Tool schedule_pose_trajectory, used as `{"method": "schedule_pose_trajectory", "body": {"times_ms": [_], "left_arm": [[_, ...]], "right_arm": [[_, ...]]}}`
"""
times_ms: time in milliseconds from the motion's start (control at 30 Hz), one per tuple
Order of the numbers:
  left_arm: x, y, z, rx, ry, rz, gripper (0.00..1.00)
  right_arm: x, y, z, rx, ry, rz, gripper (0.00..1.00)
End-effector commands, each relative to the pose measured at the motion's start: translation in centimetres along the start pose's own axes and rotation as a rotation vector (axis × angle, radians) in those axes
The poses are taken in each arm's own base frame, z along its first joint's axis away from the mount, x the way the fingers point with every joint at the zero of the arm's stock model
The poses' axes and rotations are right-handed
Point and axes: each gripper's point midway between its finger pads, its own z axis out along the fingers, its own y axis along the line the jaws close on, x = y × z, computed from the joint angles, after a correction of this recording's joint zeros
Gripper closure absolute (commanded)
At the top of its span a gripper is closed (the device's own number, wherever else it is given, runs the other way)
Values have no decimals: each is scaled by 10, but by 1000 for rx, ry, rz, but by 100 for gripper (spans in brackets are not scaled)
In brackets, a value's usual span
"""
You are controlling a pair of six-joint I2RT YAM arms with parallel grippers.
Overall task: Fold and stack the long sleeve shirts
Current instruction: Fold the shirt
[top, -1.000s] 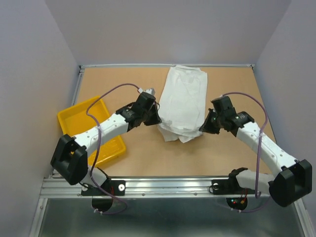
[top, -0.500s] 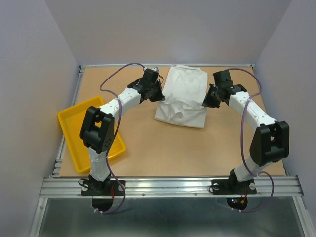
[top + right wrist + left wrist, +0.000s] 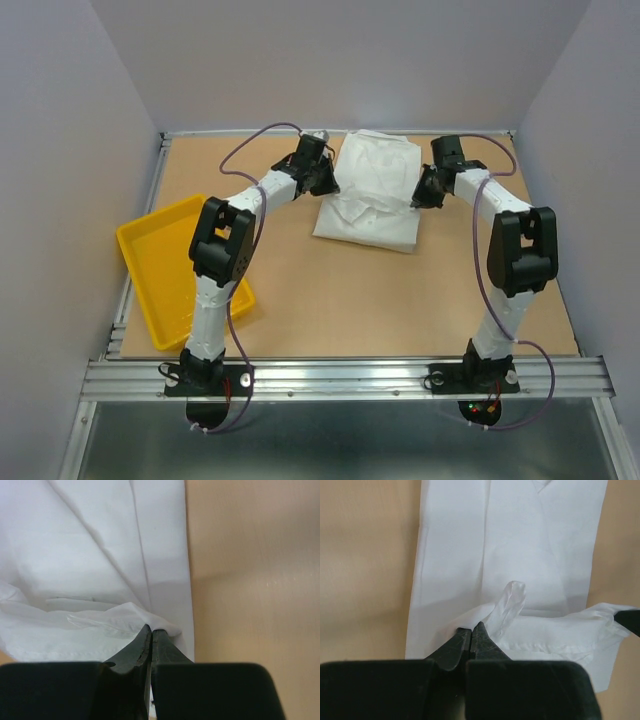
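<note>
The brown table (image 3: 350, 300) is carrying everything, ringed by pale walls on three sides. A white long sleeve shirt (image 3: 372, 195) is lying at the far middle of the table as a folded, roughly rectangular bundle, its far end lying close to the back edge and its near part doubled up over the rest, so that a rumpled fold is running across it from side to side. A yellow tray (image 3: 160, 265) is sitting at the left side of the table, well apart from the shirt and turned at an angle to the edge. The left arm (image 3: 222, 250) is stretching from its base up and across to the shirt's left edge, and the right arm (image 3: 520, 250) is reaching in the same way to the shirt's right edge, each trailing a purple cable. The left claw (image 3: 471, 629) is pressing its fingers together on a loop of thin white cloth at the left end of the fold, gripping the shirt there. The right claw (image 3: 151, 630) is pinching the fold's right corner, its fingers closed tight on the fabric just beside the bare table.
</note>
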Motion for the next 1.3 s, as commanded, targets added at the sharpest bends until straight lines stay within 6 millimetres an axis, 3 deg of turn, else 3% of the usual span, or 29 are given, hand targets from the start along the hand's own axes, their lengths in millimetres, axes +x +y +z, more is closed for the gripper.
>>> {"method": "schedule_pose_trajectory", "body": {"times_ms": [0,200,333,467,500,533,633,667,733,800,967,1100,1167,1267], "left_arm": [[-42,-24,-1,96,-124,44,99],[-45,-30,12,158,-152,58,96],[-46,-31,15,180,-177,83,89],[-49,-32,8,198,-219,108,63],[-58,-38,-3,208,-250,115,53],[-61,-40,-8,208,-267,118,50],[-80,-47,-34,204,-344,120,33],[-91,-56,-52,219,-380,122,21],[-101,-62,-70,226,-427,114,11],[-107,-68,-94,239,-465,102,2],[-107,-67,-131,230,-515,97,1],[-86,-51,-139,202,-498,78,1],[-70,-37,-136,176,-480,64,2],[-49,-18,-125,130,-442,32,5]], "right_arm": [[-36,16,7,-46,-88,-43,99],[-37,5,28,-1,-79,-55,97],[-42,-2,33,31,-95,-59,82],[-59,6,17,20,-150,-80,63],[-65,9,10,12,-171,-82,60],[-69,11,3,6,-186,-86,56],[-89,25,-38,-44,-267,-121,31],[-89,29,-45,-63,-278,-136,29],[-86,41,-60,-124,-282,-173,28],[-78,52,-76,-162,-299,-238,26],[-47,70,-85,-251,-278,-339,26],[-7,96,-81,-384,-203,-453,32],[28,127,-79,-493,-155,-559,32],[61,140,-64,-551,-98,-618,33]]}}
